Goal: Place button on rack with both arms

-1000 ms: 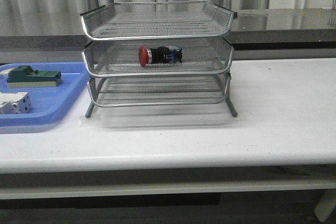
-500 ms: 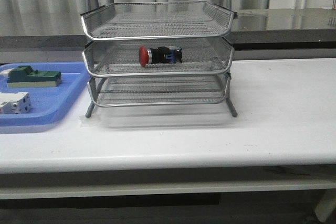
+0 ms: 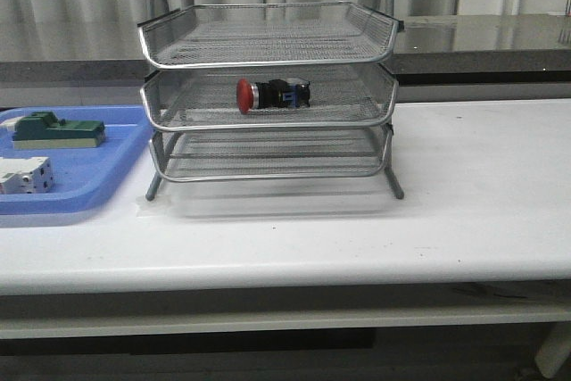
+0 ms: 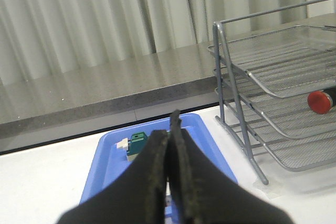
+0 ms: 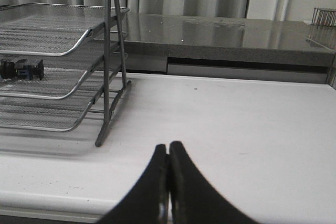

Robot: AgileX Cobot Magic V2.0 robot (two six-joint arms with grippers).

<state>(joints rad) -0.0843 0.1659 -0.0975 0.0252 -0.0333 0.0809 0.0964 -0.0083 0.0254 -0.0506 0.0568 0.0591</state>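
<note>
- With both sets of jaws pressed together and holding nothing, left gripper (image 4: pixel 169 145) and right gripper (image 5: pixel 168 167) show as black tapered wedges with rough matte inner faces; their bases are cut off by the frame edge.
- Neither arm shows in the front view.
- Button (image 3: pixel 271 95) lies on its side in the middle tier of the rack (image 3: pixel 268 62): red mushroom head pointing left, silver collar, black body, blue rear block barely legible.
- Rack: three silver wire-mesh trays on thin metal legs, standing on the white bench (image 3: pixel 464 211).
- Left wrist view cuts the button to its red head; right wrist view shows only the black rear.
- Blue plastic tray (image 3: pixel 107 176) sits left of the rack, cropped, holding a green block (image 3: pixel 55 130) and a white switch block (image 3: pixel 25 175).
</note>
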